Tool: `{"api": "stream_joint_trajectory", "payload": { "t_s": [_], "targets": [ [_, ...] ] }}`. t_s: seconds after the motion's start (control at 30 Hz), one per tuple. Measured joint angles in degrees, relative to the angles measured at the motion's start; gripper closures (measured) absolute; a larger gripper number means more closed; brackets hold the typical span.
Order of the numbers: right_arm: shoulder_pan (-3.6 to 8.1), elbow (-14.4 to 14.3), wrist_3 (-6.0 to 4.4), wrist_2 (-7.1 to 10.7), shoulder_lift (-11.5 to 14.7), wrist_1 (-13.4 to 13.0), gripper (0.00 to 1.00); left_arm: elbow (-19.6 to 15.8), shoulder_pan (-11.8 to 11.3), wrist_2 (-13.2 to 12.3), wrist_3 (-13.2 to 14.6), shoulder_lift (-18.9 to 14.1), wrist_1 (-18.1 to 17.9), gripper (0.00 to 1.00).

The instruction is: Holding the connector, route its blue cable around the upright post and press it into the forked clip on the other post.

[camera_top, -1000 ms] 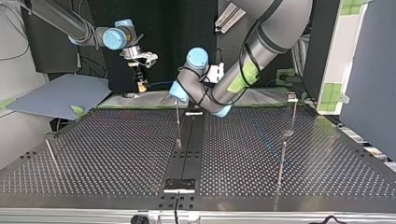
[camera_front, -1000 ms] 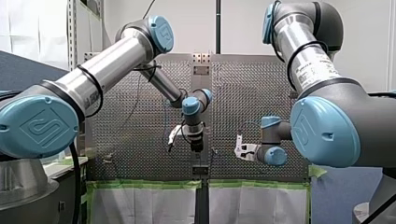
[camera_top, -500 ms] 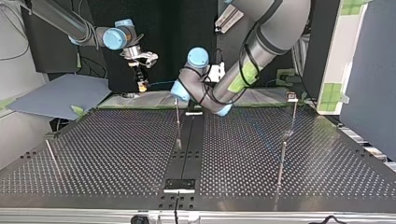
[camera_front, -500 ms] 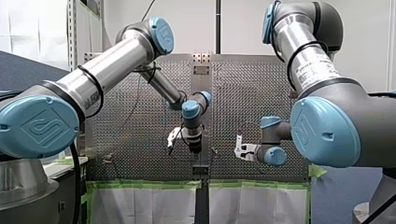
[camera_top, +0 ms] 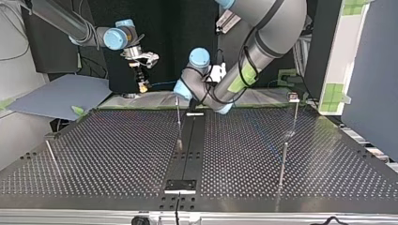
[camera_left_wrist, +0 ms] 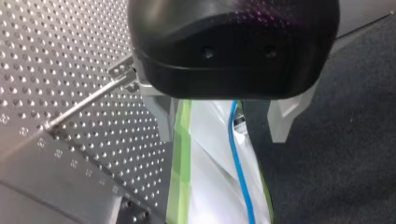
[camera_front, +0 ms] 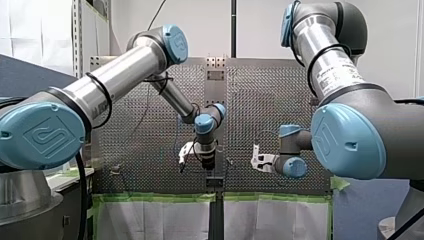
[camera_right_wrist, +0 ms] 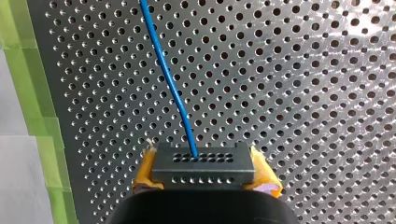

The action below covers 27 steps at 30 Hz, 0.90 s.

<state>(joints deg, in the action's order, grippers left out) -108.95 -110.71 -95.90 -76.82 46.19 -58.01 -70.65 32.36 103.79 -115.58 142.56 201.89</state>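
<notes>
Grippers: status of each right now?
Left gripper: open, holding nothing; blue cable shows in the gap.
Right gripper: closed on the connector.

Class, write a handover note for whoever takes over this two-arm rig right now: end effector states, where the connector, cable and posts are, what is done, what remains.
Right end effector: shut on the black connector, yellow pads at its sides, above the perforated table.
Left end effector: open; the blue cable runs between its fingers, unclamped.
Posts: an upright post stands near the left end effector in the top view; a second post with a small head is further to that view's right.
Done: connector grasped.
Left: routing the cable round the post and clipping it; no view shows either done.
</notes>
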Motion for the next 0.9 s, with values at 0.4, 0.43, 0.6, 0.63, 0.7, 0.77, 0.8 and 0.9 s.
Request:
{"api": "stream_joint_trajectory", "payload": {
  "t_s": [0.4,0.43,0.6,0.63,0.7,0.77,0.8,0.9],
  "targets": [
    [0.01,0.0,0.16,0.0,0.0,-0.1,1.0,0.1,-0.8,2.6,1.0,3.3,-4.5,0.0],
    [0.01,0.0,0.16,0.0,0.0,-0.2,1.0,0.2,-1.0,2.9,1.1,3.4,-4.9,0.0],
    [-0.05,0.0,0.16,0.0,0.0,-0.3,1.0,0.3,-1.4,4.4,2.6,3.4,-7.3,0.0],
    [-0.06,0.0,0.16,0.0,0.0,-0.4,1.0,0.2,-1.5,4.8,2.8,3.4,-7.8,0.0],
    [-0.06,0.0,0.2,0.0,0.0,-0.4,1.0,-0.2,-1.7,5.8,3.1,3.4,-8.7,0.0],
    [-0.06,0.1,0.22,-0.01,0.0,-0.4,1.0,-0.7,-1.8,6.7,3.5,3.4,-9.7,0.0],
    [-0.06,0.1,0.23,0.0,0.0,-0.4,1.0,-1.0,-1.8,7.0,3.7,3.4,-10.1,0.0],
    [-0.07,0.1,0.25,0.0,0.0,-0.4,1.0,-2.2,-1.6,8.4,4.8,3.5,-11.6,0.0]
  ]
}}
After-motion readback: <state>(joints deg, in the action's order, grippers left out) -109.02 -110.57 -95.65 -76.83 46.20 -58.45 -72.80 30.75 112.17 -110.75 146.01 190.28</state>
